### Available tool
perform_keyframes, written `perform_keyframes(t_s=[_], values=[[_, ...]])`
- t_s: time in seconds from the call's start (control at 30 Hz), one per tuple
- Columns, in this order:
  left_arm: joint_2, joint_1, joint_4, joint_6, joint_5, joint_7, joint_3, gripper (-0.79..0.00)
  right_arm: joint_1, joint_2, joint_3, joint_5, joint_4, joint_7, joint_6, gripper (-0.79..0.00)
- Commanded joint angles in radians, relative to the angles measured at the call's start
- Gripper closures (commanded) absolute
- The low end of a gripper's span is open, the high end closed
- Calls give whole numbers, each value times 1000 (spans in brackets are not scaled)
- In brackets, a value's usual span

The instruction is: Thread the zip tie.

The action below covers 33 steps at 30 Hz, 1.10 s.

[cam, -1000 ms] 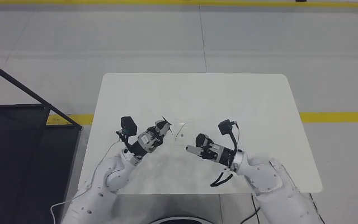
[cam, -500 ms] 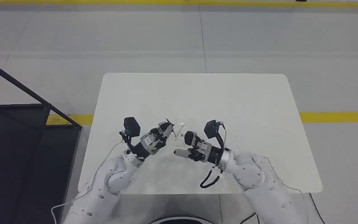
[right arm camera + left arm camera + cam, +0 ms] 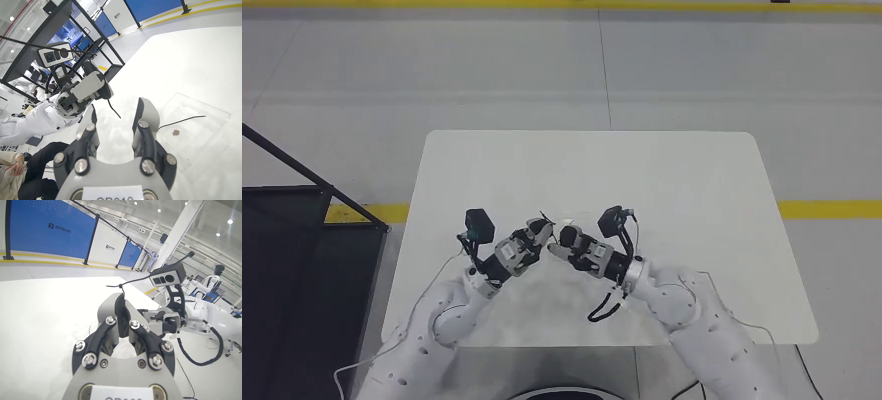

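Left pincer (image 3: 122, 300) clamped shut, right pincer (image 3: 118, 106) spread open just beside it.

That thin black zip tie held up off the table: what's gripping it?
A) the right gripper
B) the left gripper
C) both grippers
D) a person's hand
B: the left gripper is shut on the zip tie, while the right gripper is open and holds nothing.

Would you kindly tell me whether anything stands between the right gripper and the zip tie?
Nothing visible does: the thin black plastic zip tie, clamped in the left gripper, sits ahead of the open right gripper with only air between.
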Motion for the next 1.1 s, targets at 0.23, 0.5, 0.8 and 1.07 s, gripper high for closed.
perform_keyframes(t_s=[0.23,0.5,0.8,1.07], values=[[-4,-3,8,3,4,3,-5,0,0,-2,-2,-7,-7,4,-4,-105],[-8,-5,13,2,11,4,-3,0,-7,-2,3,-7,-13,9,-11,0],[-12,-6,15,6,-13,-7,-9,-471,-10,-3,9,7,-17,16,-9,0],[-13,-1,17,-4,-18,-14,-17,-459,-15,-2,20,31,-28,28,-4,0]])
